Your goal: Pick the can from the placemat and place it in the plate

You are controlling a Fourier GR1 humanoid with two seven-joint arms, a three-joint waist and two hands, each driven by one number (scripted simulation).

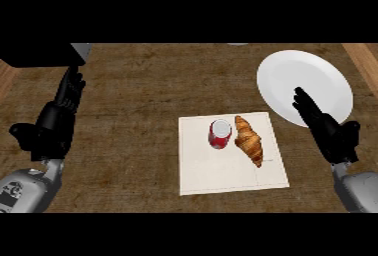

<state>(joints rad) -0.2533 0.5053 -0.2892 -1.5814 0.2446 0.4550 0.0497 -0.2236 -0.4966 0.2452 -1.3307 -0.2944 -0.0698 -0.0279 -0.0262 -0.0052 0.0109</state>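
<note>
A red can (220, 134) with a pale top stands upright on the white placemat (229, 170), touching or nearly touching a brown croissant (249, 140) on its right. The white plate (304, 86) lies at the upper right, with nothing on it. My right hand (325, 129) is open, fingers straight and pointing up over the plate's lower edge, well to the right of the can. At the left side my left hand (55, 120) is open too, fingers up, far from the placemat.
A dark boxy object (40, 54) sits at the top left corner, just above my left hand's fingers. Wooden strips (365, 60) run along the counter's left and right sides.
</note>
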